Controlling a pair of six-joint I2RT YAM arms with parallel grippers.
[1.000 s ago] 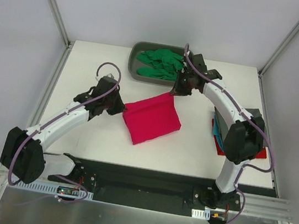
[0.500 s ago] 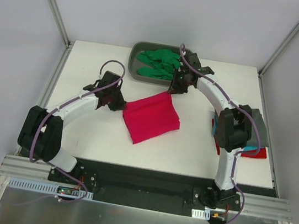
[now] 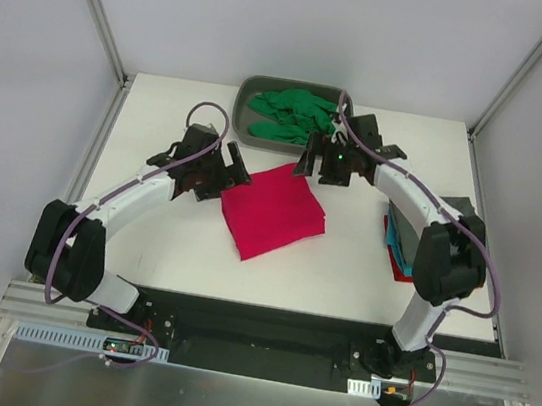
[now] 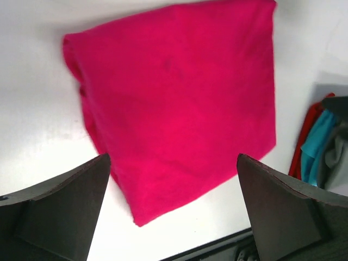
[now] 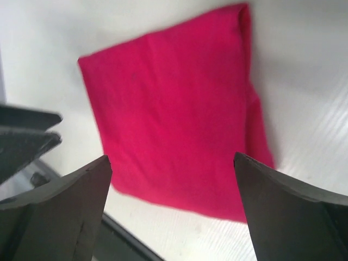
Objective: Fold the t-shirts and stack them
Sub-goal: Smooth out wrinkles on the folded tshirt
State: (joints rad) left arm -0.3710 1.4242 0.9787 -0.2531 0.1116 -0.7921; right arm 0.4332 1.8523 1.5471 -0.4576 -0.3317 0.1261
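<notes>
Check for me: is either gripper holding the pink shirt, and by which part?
Nothing is held. The left gripper and right gripper are both open and clear of the folded crimson-pink shirt, which lies flat on the table.

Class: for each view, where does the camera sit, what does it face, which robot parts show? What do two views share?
Top external: above and behind, looking down at the table; both arms show.
Left wrist: on its arm, facing the crimson-pink shirt; open left fingers show.
Right wrist: likewise; open right fingers show.
Both wrist views share that shirt.
</notes>
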